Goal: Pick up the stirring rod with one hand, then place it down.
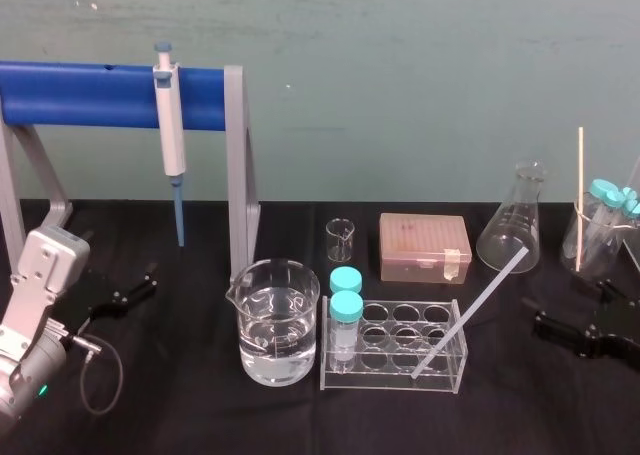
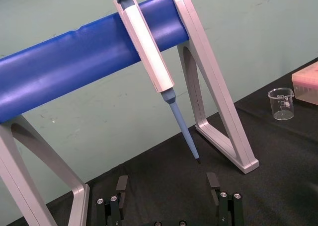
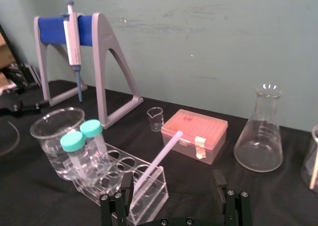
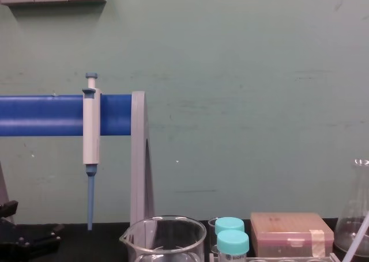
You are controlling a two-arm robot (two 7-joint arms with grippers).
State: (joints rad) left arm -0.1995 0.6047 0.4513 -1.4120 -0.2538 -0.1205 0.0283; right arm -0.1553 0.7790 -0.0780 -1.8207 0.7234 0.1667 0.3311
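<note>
The right gripper (image 3: pixel 171 186) hangs low over the tabletop (image 1: pixel 180 415), right of the rack (image 1: pixel 385 380), fingers (image 3: pixel 219 184) apart and empty. The left gripper (image 2: pixel 167 186) idles before the stand (image 2: pixel 74 62), fingers apart too. The rod (image 1: pixel 470 313) leans in a front rack well, untouched. Pick-up looks unstarted; next move: reach in, close on the slanted shaft.

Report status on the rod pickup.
Left gripper open, parked left. Right gripper open, right of rack. Stirring rod leans in rack, untouched. Tip box and flask behind.
</note>
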